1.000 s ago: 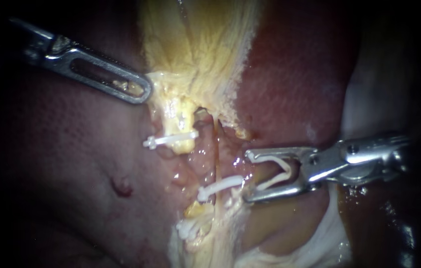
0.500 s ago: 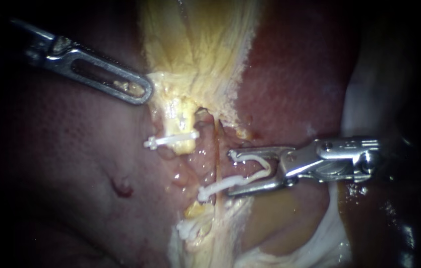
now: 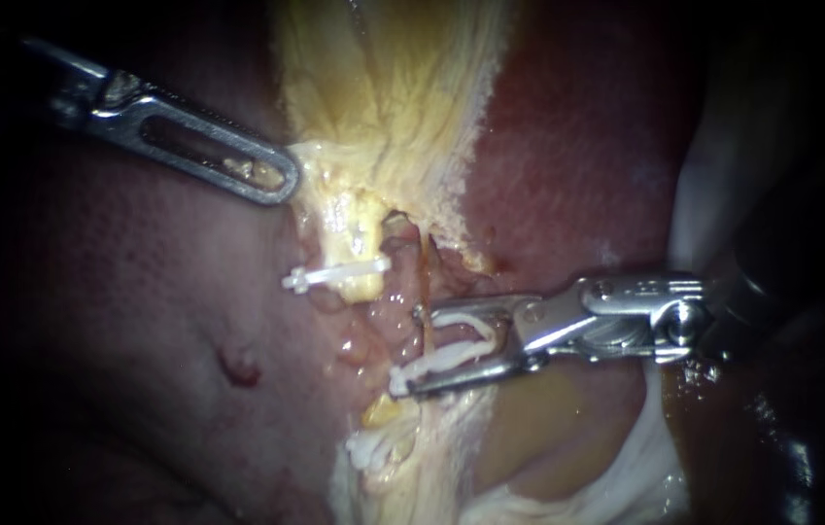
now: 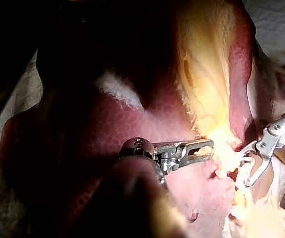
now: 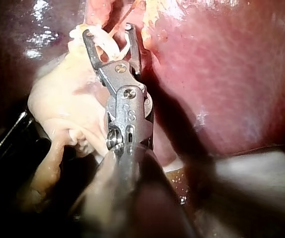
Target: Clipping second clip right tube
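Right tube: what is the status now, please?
Right instrument holds open clip around right tube. Left instrument at yellow tissue. Fitted clip crowds lower jaw.

Straw yellow, liver red, white plastic, steel

The gallbladder [image 3: 383, 87] is pale straw-yellow with whitish stringy streaks. The liver [image 3: 140, 321] goes pinky-red to deep maroon, finely speckled, with one little dark-red spot. The right tube [image 3: 424, 267] is a thin orange-brown line. The set clips [image 3: 334, 275] and the loaded clip [image 3: 470, 326] are white, and the left instrument [image 3: 271, 180] and right instrument [image 3: 410, 350] are shiny silver-grey.
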Available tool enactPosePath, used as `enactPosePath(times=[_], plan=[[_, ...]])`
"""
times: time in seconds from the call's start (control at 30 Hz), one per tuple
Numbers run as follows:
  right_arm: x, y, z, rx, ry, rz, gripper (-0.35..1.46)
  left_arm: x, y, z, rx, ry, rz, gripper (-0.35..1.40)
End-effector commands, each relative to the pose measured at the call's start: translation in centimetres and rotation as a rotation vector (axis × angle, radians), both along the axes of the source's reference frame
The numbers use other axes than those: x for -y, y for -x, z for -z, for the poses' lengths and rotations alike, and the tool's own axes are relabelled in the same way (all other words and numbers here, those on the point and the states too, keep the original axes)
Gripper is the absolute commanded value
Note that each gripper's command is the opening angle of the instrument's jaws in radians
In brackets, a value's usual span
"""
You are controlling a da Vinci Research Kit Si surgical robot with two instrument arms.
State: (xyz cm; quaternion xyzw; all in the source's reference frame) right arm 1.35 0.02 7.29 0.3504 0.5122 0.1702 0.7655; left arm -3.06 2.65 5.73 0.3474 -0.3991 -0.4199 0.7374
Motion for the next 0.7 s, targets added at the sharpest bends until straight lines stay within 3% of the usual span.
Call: enactPosePath(times=[0.03, 0.37, 0.7], plan=[[0.0, -0.02, 0.0, -0.003, -0.004, 0.0, 0.5, 0.0, 0.0, 0.0, 0.0, -0.003, 0.002, -0.35], [-0.01, -0.11, -0.02, -0.038, -0.05, 0.014, 0.49, 0.0, 0.0, 0.0, 0.0, -0.003, 0.002, -0.35], [0.03, -0.12, 0.13, -0.117, -0.114, -0.004, 0.49, -0.01, -0.01, -0.02, 0.0, -0.003, 0.001, -0.35]])
